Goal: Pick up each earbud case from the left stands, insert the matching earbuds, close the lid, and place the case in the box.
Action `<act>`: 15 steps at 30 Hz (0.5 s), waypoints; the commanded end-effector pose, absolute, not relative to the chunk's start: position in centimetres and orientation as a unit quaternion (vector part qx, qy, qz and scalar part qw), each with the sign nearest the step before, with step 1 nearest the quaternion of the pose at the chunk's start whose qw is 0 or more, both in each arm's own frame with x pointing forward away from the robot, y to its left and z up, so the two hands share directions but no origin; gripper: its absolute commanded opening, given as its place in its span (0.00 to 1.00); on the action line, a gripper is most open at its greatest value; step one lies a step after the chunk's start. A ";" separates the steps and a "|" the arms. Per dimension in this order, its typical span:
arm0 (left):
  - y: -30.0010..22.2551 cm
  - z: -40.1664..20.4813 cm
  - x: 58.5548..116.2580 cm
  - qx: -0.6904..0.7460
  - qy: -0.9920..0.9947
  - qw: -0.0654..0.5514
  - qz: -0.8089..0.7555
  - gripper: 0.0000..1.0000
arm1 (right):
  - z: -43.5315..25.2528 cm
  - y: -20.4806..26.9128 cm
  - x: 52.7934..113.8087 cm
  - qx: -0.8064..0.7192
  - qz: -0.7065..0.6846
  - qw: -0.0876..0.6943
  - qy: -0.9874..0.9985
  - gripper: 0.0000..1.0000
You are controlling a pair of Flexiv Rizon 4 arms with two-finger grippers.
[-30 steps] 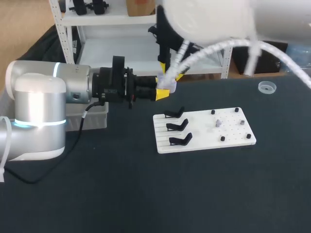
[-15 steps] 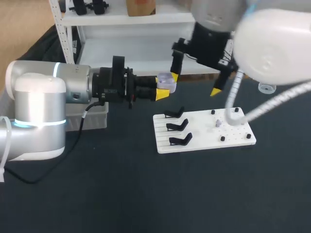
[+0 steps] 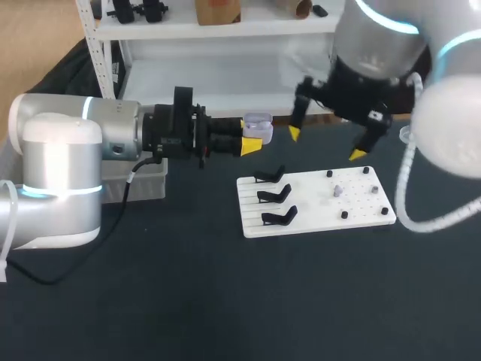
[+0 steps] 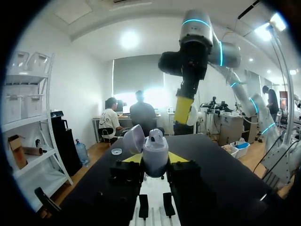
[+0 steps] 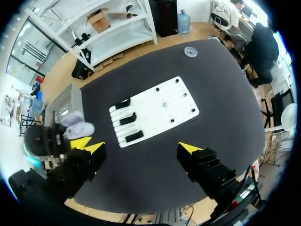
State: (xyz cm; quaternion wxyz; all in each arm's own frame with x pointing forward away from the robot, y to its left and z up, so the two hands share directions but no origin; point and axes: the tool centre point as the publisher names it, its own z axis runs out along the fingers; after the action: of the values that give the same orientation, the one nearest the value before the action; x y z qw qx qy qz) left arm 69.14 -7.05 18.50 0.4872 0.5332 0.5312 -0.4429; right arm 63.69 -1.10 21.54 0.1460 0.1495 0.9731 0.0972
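A lavender earbud case [image 3: 258,124] with its lid up is held in the air behind the white board [image 3: 316,207], with my left gripper [image 3: 252,140] shut on it. In the left wrist view the case [image 4: 155,151] stands upright between the yellow fingers, its lid [image 4: 133,139] tipped aside. My right gripper [image 3: 327,143] hangs open above the board's far edge, to the right of the case and clear of it. Three black stands [image 3: 274,195] on the board's left side are bare. A small pale earbud [image 3: 337,190] lies among the black pegs.
A grey box [image 3: 143,179] sits at the table's left behind my left arm, also seen in the right wrist view as the box [image 5: 63,101]. A clear round dish [image 5: 191,51] lies at the far right. The board [image 5: 155,110] lies mid-table.
My right gripper has opened wide and swung right, away from the case to above the board. The left arm and the case have stayed still.
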 end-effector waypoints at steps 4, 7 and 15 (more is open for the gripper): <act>-7.0 18.5 69.2 0.533 0.531 0.488 -0.443 0.00 | 16.6 -3.8 64.9 0.087 0.111 0.174 0.975 1.00; -7.0 18.5 69.2 0.533 0.531 0.488 -0.443 0.00 | 14.3 -3.9 65.6 0.071 0.096 0.190 0.975 1.00; -7.0 18.5 69.2 0.533 0.531 0.488 -0.443 0.00 | 14.3 -3.9 65.6 0.071 0.096 0.190 0.975 1.00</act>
State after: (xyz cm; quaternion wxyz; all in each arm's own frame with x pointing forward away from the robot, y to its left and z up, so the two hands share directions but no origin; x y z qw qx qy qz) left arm 69.14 -7.06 18.50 0.4872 0.5332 0.5311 -0.4430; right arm 65.78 -3.98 14.34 0.1857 0.0694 0.9753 0.0971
